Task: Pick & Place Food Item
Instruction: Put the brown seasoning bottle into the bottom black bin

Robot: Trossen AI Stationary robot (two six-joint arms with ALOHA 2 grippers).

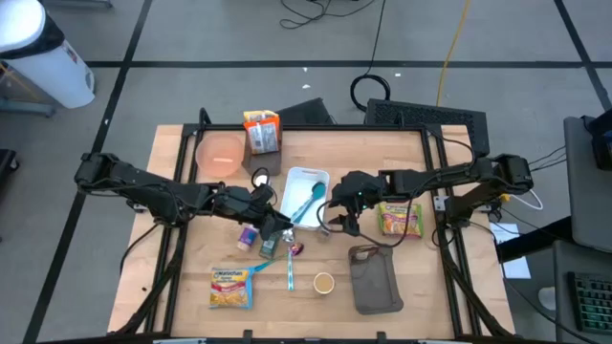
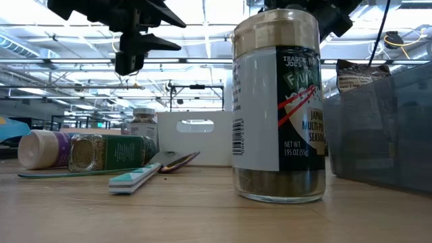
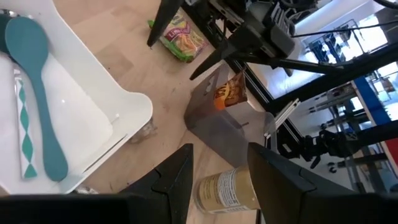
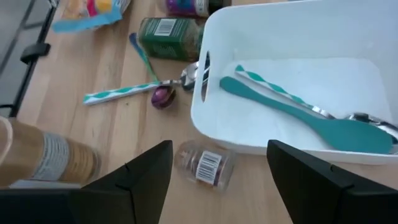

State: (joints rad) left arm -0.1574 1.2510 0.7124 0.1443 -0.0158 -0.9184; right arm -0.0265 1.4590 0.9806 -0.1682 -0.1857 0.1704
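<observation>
My left gripper (image 1: 278,227) hangs open above the table's middle, just near of the white bin (image 1: 304,191); its fingers (image 3: 219,152) hold nothing. My right gripper (image 1: 335,222) hangs open beside it, over a small clear jar (image 4: 204,163) that lies on its side against the bin's near wall. Nothing sits between the right fingers (image 4: 219,146). A gold-lidded seasoning jar (image 2: 279,101) stands upright near the front edge. A green jar (image 4: 166,29) and a purple-labelled jar (image 1: 249,236) lie on their sides. One noodle packet (image 1: 230,287) lies front left, another (image 1: 400,218) at the right.
The bin holds a teal spatula (image 4: 305,115) and a patterned utensil. A teal-handled spoon (image 4: 134,87) and a small purple piece (image 4: 162,97) lie by the bin. A grey bin stands front right. A pink bowl (image 1: 220,153) and an orange box (image 1: 262,131) stand at the back.
</observation>
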